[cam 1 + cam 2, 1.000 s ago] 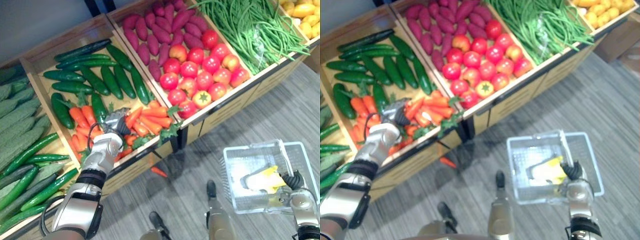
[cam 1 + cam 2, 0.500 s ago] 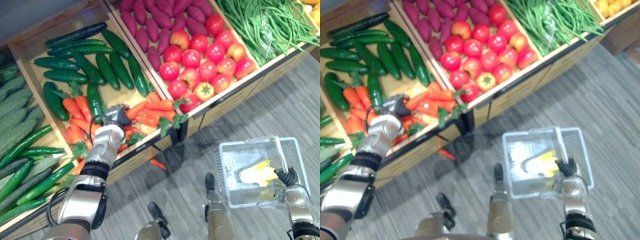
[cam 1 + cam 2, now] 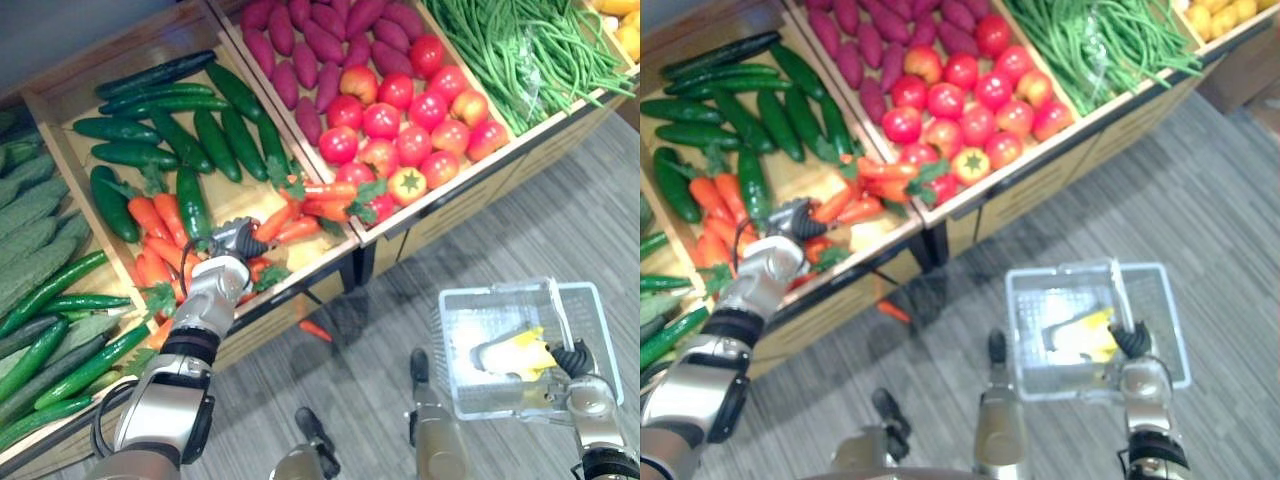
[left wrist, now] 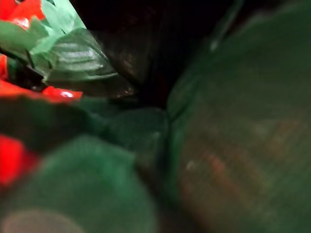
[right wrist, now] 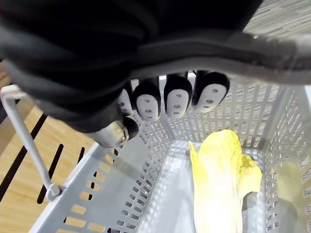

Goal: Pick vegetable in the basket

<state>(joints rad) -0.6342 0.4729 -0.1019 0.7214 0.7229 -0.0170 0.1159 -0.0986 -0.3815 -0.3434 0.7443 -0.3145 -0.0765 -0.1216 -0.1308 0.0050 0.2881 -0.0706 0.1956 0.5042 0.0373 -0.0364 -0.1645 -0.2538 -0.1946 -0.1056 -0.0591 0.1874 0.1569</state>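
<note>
My left hand [image 3: 232, 250] reaches into the carrot bin [image 3: 232, 205], with its fingers curled on an orange carrot [image 3: 272, 223] that sticks out past them. Dark green carrot leaves [image 4: 77, 58] and orange carrot skin lie close against this hand in the left wrist view. My right hand [image 3: 572, 358] hangs low at the right, shut on the handle of a white plastic basket [image 3: 470, 395]. Its curled fingers [image 5: 177, 97] show above the basket's mesh wall [image 5: 146, 194]. A pale yellow leafy vegetable [image 5: 218, 184] lies inside the basket.
Wooden bins hold cucumbers [image 3: 190, 135], purple sweet potatoes [image 3: 320, 50], tomatoes [image 3: 410, 110], green beans [image 3: 520, 50] and pale green gourds [image 3: 30, 240]. One carrot [image 3: 316, 330] lies on the grey floor under the stand. Open floor lies between the stand and the basket.
My left hand's fingers have curled in among the carrots. Several loose carrots have slid toward the tomato bin's edge. The view has shifted a little; the basket hangs as before.
</note>
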